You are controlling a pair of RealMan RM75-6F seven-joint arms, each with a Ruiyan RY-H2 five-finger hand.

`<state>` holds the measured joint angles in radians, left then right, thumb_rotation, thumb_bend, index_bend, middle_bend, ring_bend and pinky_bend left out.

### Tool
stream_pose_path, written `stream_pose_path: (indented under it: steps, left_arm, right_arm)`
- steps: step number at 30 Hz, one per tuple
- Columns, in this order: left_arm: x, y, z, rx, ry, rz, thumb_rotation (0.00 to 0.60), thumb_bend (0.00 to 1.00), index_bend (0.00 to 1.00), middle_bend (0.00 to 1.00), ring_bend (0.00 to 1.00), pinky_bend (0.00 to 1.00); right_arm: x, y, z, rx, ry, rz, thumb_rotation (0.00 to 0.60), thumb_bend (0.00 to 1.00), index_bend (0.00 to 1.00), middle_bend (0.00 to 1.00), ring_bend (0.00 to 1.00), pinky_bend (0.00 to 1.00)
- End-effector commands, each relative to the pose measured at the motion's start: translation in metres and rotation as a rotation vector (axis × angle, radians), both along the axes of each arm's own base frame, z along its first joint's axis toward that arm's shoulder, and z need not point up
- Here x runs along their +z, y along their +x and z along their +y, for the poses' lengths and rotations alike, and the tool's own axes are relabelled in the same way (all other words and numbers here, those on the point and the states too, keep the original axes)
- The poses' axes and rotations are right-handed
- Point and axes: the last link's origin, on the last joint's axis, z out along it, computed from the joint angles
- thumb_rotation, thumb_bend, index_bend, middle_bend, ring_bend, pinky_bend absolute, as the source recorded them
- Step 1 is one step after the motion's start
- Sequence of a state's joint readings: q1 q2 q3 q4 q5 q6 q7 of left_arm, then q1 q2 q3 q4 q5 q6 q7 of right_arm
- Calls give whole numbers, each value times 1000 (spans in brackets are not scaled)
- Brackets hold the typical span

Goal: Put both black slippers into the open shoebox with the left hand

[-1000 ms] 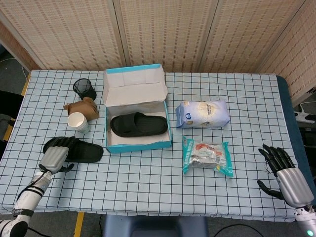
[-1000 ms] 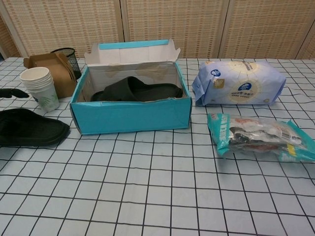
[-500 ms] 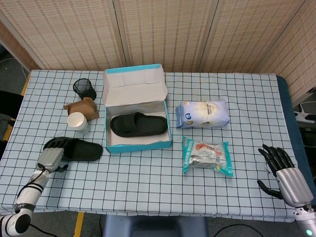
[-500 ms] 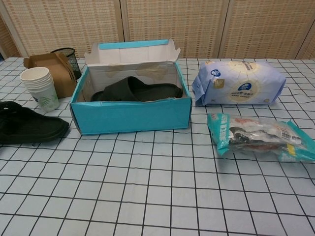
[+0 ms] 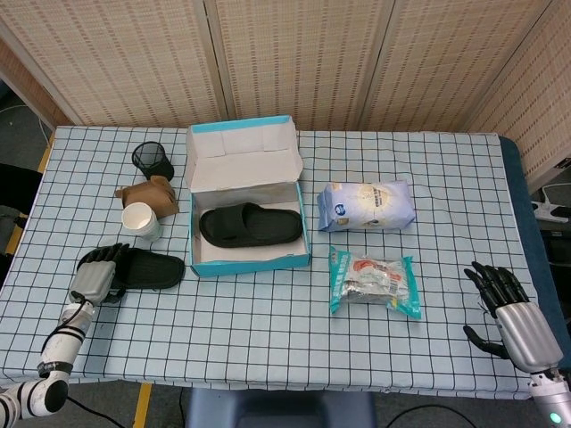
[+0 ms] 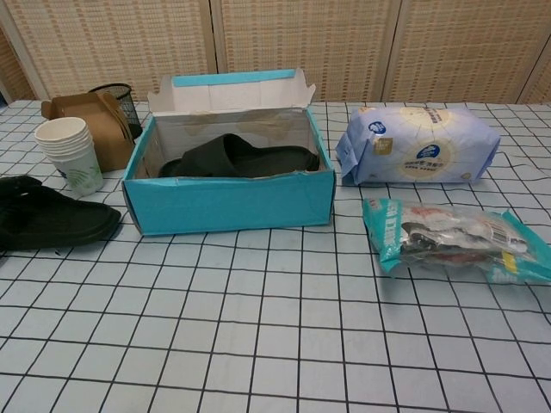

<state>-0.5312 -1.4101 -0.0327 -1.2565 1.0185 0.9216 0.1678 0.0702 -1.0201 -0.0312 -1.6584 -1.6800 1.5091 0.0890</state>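
The loose black slipper (image 5: 147, 268) lies flat on the desk (image 5: 268, 330) left of the open shoebox (image 5: 247, 260), its long axis running left to right. The left hand (image 5: 92, 278) rests its curled fingers over the slipper's left end; whether it truly grips I cannot tell. The second slipper (image 5: 250, 226) lies lengthwise inside the box. The right hand (image 5: 510, 310) hovers far right, fingers spread, holding nothing
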Motion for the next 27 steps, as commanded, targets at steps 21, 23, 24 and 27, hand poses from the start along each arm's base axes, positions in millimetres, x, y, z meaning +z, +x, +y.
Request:
stream_pose_path:
  steps: [21,23,24,27]
  left_arm:
    - [36,33,-16,-68,84,7,600,390,360,461,436,467]
    - [48,49,-21,-93,130,33,600,403,356,461,437,473]
    - [52,58,-23,-100,143,26,600,408,354,461,438,476]
    - [66,88,-26,-135,160,2,600,410,352,461,439,479]
  right_arm:
    - [0,0,1,5,10,-3,600,176,0,0,0,0]
    - [-1,0,1,5,14,0,600,176,0,0,0,0]
    - [-1,0,1,5,16,2,600,176,0,0,0,0]
    - [-3,0,0,4,30,4,600,176,0,0,0,0]
